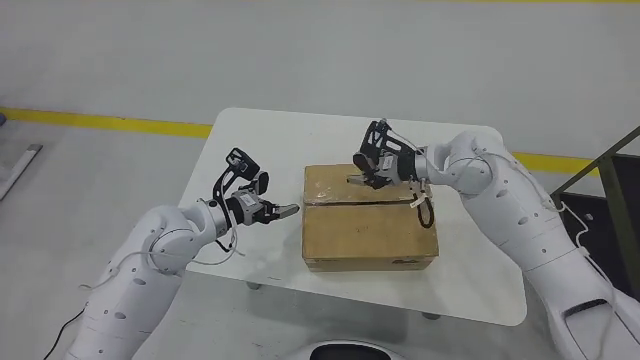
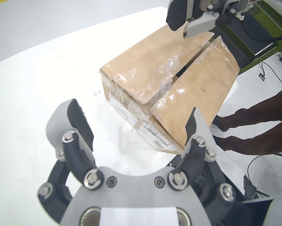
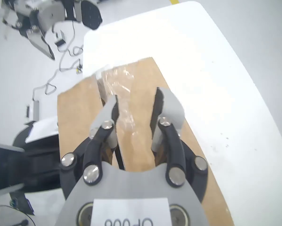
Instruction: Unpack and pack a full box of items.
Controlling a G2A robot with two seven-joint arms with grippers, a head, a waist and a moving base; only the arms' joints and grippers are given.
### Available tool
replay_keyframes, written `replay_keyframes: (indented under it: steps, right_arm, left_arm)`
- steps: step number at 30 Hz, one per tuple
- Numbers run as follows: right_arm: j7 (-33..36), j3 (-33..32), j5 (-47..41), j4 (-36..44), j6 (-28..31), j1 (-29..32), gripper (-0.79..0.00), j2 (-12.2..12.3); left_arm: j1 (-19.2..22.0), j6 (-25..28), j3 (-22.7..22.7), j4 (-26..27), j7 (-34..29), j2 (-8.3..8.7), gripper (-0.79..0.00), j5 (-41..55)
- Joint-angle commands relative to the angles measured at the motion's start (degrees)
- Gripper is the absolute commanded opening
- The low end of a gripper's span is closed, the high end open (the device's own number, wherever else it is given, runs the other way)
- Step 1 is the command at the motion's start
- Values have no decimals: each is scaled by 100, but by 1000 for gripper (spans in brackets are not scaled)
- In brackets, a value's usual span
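A brown cardboard box (image 1: 370,225) stands on the white table (image 1: 260,140). Its two top flaps (image 2: 169,78) lie down, with torn clear tape (image 3: 122,81) and a narrow dark gap along the seam. My right gripper (image 1: 362,174) hangs open over the far end of that seam (image 3: 137,106); one finger (image 3: 109,111) is at the gap and the other (image 3: 165,104) is over the flap. My left gripper (image 1: 283,210) is open just off the box's left side, well above the table (image 2: 136,123), with nothing between its fingers. The box's contents are hidden.
The box's near side lies close to the table's front edge. Bare tabletop (image 1: 470,160) lies behind and to both sides of the box. A green metal frame (image 1: 612,168) stands off the table's right side. Cables (image 3: 60,57) lie on the floor.
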State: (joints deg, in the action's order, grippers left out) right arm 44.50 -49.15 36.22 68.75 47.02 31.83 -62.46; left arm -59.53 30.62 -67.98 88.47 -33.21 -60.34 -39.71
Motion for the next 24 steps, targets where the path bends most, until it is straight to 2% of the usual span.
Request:
replay_keyframes:
  steps: [1, 7, 11, 14, 20, 21, 24]
  right_arm:
    - [172, -70, 221, 273, 107, 152, -197, 77]
    - [340, -162, 397, 685, 298, 445, -240, 196]
    - [363, -125, 454, 793, 203, 490, -326, 206]
    - [316, -4, 524, 740, 64, 443, -434, 166]
    - [142, 347, 599, 414, -75, 222, -542, 18]
    - [130, 401, 609, 349, -93, 180, -579, -7]
    - [81, 525, 623, 203, -120, 72, -785, -70]
  left_arm:
    - [13, 11, 17, -7, -3, -2, 0, 4]
    - [39, 30, 46, -37, 9, -7, 0, 29]
    - [50, 30, 58, -44, -9, -7, 0, 31]
    - [47, 30, 63, -45, -4, -7, 0, 29]
    - [30, 16, 58, -23, -10, -1, 0, 18]
    - [24, 18, 54, -20, -11, 0, 0, 18]
    - [2, 19, 48, -10, -5, 4, 0, 15]
